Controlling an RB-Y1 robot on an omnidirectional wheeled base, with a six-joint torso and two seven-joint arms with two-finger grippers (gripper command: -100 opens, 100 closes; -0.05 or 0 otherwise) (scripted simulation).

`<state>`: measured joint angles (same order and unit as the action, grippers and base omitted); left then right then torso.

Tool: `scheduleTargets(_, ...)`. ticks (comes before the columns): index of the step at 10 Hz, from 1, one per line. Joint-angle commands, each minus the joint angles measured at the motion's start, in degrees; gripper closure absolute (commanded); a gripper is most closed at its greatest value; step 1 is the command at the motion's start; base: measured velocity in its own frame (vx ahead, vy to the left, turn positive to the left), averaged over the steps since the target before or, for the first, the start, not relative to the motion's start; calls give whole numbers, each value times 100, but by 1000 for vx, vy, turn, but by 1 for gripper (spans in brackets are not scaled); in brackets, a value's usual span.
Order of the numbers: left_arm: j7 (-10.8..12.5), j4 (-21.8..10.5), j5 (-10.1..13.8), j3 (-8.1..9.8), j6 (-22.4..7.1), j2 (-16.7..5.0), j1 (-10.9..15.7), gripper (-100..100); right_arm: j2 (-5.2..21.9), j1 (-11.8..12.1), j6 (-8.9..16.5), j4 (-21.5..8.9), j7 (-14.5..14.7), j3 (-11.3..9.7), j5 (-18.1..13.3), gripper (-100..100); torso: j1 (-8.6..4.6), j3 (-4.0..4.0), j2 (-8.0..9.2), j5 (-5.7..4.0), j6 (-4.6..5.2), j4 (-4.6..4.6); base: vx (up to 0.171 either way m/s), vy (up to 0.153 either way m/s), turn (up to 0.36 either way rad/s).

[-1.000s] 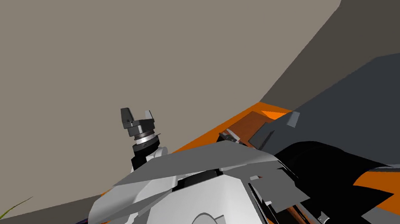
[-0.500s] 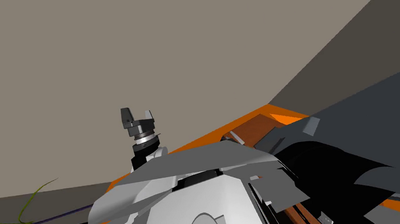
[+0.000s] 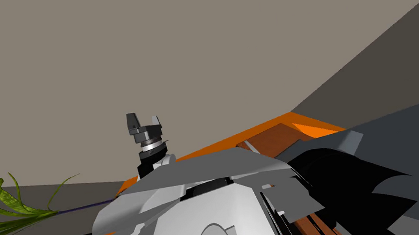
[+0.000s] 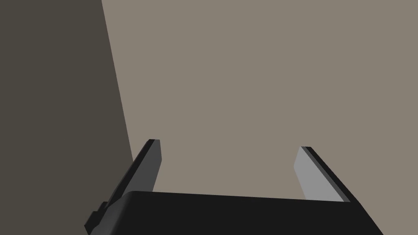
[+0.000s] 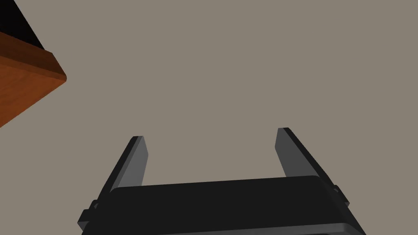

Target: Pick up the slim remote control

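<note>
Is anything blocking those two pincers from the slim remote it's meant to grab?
I cannot tell, because I cannot find the remote from here. The left gripper and the right gripper are both open, and nothing sits between either pair of fingers. A reddish-brown wooden corner lies off to one side of the right gripper.

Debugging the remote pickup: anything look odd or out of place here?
Nothing spilled or damaged. The jagged black area beside the orange surface is part of my own body. Left end effector and right end effector are open, holding nothing.
</note>
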<state>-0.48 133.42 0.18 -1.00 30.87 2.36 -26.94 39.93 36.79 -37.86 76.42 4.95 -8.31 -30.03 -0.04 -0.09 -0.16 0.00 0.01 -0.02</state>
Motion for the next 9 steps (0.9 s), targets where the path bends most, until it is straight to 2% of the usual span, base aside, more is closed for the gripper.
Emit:
scheduleTargets(1, 0, 0, 0, 0, 0, 0, 0, 0, 12, 3, -14, -285, 16, -37, -79, -100, 0, 0, 0, 0, 0, 0, 34, -14, 155)
scheduleTargets(4, 0, 0, 0, 1, 0, 0, -1, 0, 221, 89, 30, -837, -53, -167, -378, -100, -2, -4, -6, -1, 5, -2, 47, -15, 198)
scheduleTargets(6, 0, 0, 0, 1, 0, 0, -1, 0, 221, 89, 30, -932, -53, -167, -378, -100, -5, -3, -4, -2, 5, -1, 30, -20, 46)
scheduleTargets(8, 0, 0, 0, 0, 0, 0, 0, 0, 379, 174, 106, -1391, -125, -287, -665, -100, -1, -1, -2, 0, 0, 0, 55, -30, 303)
scheduleTargets(9, 0, 0, 0, 1, 0, -1, -1, 0, 379, 174, 106, -1411, -125, -287, -665, -100, -13, -8, -13, -2, 0, -3, 68, -48, 100)
